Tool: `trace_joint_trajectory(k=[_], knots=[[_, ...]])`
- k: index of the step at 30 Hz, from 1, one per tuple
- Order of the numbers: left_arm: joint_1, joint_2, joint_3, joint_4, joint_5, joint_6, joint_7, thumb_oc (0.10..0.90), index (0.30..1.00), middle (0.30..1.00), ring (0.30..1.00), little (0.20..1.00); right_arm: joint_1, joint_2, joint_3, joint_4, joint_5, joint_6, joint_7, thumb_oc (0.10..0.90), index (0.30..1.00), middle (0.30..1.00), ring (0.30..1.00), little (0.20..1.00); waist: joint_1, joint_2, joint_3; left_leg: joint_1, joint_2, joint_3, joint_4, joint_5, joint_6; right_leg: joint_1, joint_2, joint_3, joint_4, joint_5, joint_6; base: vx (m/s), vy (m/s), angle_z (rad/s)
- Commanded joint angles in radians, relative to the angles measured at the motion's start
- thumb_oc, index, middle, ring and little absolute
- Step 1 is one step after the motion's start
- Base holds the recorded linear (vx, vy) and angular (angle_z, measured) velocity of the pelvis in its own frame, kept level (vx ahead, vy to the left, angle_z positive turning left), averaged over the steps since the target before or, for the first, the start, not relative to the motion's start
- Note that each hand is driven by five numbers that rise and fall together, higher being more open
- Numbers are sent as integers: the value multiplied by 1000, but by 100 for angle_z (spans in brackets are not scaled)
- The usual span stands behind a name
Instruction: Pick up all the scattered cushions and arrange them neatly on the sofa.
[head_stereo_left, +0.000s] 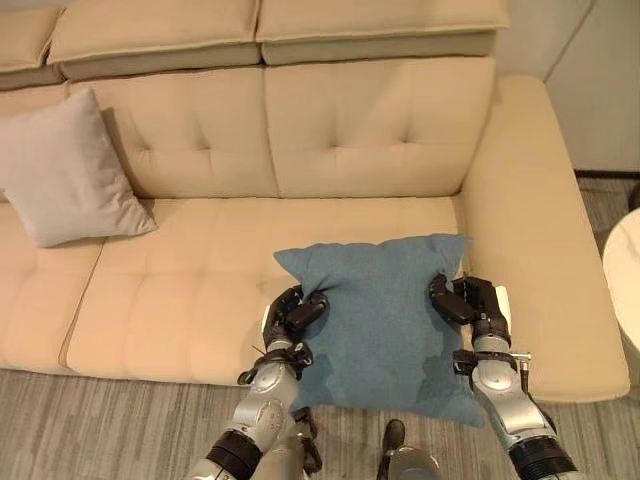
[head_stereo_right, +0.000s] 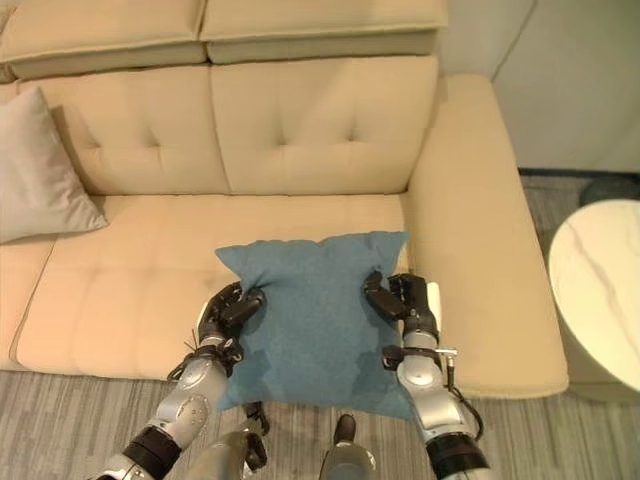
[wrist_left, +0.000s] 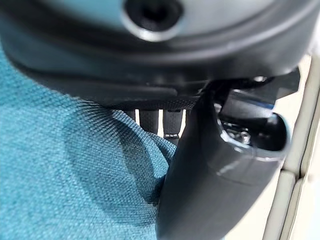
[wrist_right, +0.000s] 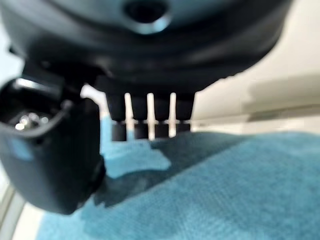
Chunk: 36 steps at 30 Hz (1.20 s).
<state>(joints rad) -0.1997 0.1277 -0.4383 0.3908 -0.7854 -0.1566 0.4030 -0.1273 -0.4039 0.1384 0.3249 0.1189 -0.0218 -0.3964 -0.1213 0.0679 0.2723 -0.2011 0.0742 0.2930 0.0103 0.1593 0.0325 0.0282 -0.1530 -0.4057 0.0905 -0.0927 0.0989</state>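
Step in hand: carrying the blue cushion (head_stereo_left: 385, 325) to the sofa (head_stereo_left: 350, 130) — placement not done yet. Left hand (head_stereo_left: 293, 312) is clamped on the cushion's left edge, right hand (head_stereo_left: 463, 300) clamped on its right edge; both wrist views show thumb and fingers pinching blue fabric. The cushion's far half lies over the right part of the seat, while its near edge hangs past the sofa front over the floor (head_stereo_left: 110, 425). Can't tell whether it's resting on the seat or held just above it.

A grey cushion (head_stereo_left: 65, 170) already leans against the backrest at far left, well apart from the blue one.

Next move, as I judge it — push the blue cushion farther in, tip it upright against the backrest near the right armrest (head_stereo_left: 535, 210), then let go with both hands together. Needs the two hands moving in step so the cushion doesn't twist or slide off the near edge. A pale round table (head_stereo_right: 600, 290) sits right of the sofa, clear of the arms.
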Motion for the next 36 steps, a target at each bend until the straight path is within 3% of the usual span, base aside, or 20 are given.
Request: trace_joint_trajectory(k=[1,3,4,8,9,10,12,13,18,20,22,25,27,28,29,31,36], knots=[[-98,-55,-69,-173,23,-73,-117,400,300,300,300,300,-115,41,55,-147,-38,-107,25,400,300,300,300,300,32,-79,-118,45,16,-26,62,-179,-90,-6,10,83,-20,-34,16,82,133,38],[-98,-53,-71,-173,23,-70,-119,400,300,300,300,300,-118,45,57,-151,-37,-105,25,400,300,300,300,300,37,-79,-119,47,4,-31,68,-194,-79,-5,-3,83,6,-43,21,108,226,28],[-103,-39,-70,-174,39,-57,-118,400,300,300,300,300,-141,54,69,-143,-46,-96,32,400,300,300,300,300,45,-79,-122,69,-24,-33,66,-225,-49,-30,-48,99,106,-21,45,141,300,23],[-119,-18,-63,-175,48,-57,-117,400,300,300,300,300,-173,68,85,-145,-42,-95,39,400,300,300,300,300,43,-76,-110,95,-36,-29,43,-231,-24,-124,-69,150,265,17,69,65,204,1],[-130,-19,-57,-167,49,-60,-116,400,300,300,300,300,-188,75,89,-144,-38,-95,40,400,300,300,300,300,40,-76,-104,118,-37,-35,21,-232,-23,-161,-50,174,274,7,66,7,101,-12],[-136,-23,-56,-161,49,-65,-116,400,300,300,300,300,-195,77,91,-142,-38,-96,41,400,300,300,300,300,36,-76,-99,119,-33,-33,11,-208,-21,-191,-12,186,248,14,44,-3,40,-13],[-140,-26,-55,-158,47,-67,-118,400,300,300,300,300,-201,76,93,-140,-37,-97,44,400,300,300,300,300,31,-80,-96,127,-39,-43,2,-207,-22,-202,16,206,218,12,38,89,-20,6],[-155,-33,-60,-146,51,-69,-126,400,300,300,300,300,-220,71,102,-122,-32,-103,43,400,300,300,300,300,26,-97,-93,154,-63,-69,-12,-235,-26,-243,63,216,111,44,38,191,-37,13],[-143,-40,-56,-142,48,-69,-148,400,300,300,300,300,-195,60,86,-101,-23,-107,46,400,300,300,300,300,27,-120,-96,138,-79,-94,55,-255,-38,-198,75,223,20,68,19,83,-121,14],[-130,-53,-59,-149,42,-63,-158,400,300,300,300,300,-167,34,71,-118,-30,-111,50,400,300,300,300,300,26,-119,-98,107,-52,-91,165,-275,-73,-155,67,194,-6,65,1,105,-167,37],[-130,-56,-59,-148,48,-59,-157,400,300,300,300,300,-163,27,67,-120,-29,-113,50,400,300,300,300,300,26,-116,-98,98,-42,-92,201,-283,-77,-141,67,188,-9,60,-4,56,-73,38],[-135,-56,-55,-149,54,-58,-148,400,300,300,300,300,-163,22,71,-115,-20,-115,54,400,300,300,300,300,33,-115,-91,61,-38,-145,261,-280,-94,-127,68,199,-7,44,-23,47,-8,1],[-131,-48,-50,-167,56,-57,-147,400,300,300,300,300,-152,17,78,-117,-18,-117,65,400,300,300,300,300,43,-108,-95,41,-21,-209,216,-252,-107,-112,74,221,-11,32,-23,106,42,-34],[-132,-47,-50,-167,56,-57,-147,400,300,300,300,300,-152,18,78,-117,-18,-117,65,400,300,300,300,300,42,-109,-98,38,-22,-210,213,-248,-107,-115,73,221,-12,34,-23,115,67,-38],[-135,-43,-51,-173,54,-60,-141,400,300,300,300,300,-158,22,86,-110,-11,-118,65,400,300,300,300,300,51,-101,-97,36,-16,-274,137,-214,-117,-107,83,241,-11,25,-23,102,64,-34],[-136,-38,-51,-182,55,-64,-135,400,300,300,300,300,-163,26,91,-109,-8,-119,61,400,300,300,300,300,58,-89,-96,22,-11,-329,96,-183,-126,-109,92,261,-5,18,-23,93,83,-29],[-123,-37,-51,-181,61,-71,-135,400,300,300,300,300,-152,28,90,-125,-15,-120,67,400,300,300,300,300,42,-64,-109,69,-5,-306,35,-176,-124,-96,79,286,-19,22,-10,102,124,-27]])
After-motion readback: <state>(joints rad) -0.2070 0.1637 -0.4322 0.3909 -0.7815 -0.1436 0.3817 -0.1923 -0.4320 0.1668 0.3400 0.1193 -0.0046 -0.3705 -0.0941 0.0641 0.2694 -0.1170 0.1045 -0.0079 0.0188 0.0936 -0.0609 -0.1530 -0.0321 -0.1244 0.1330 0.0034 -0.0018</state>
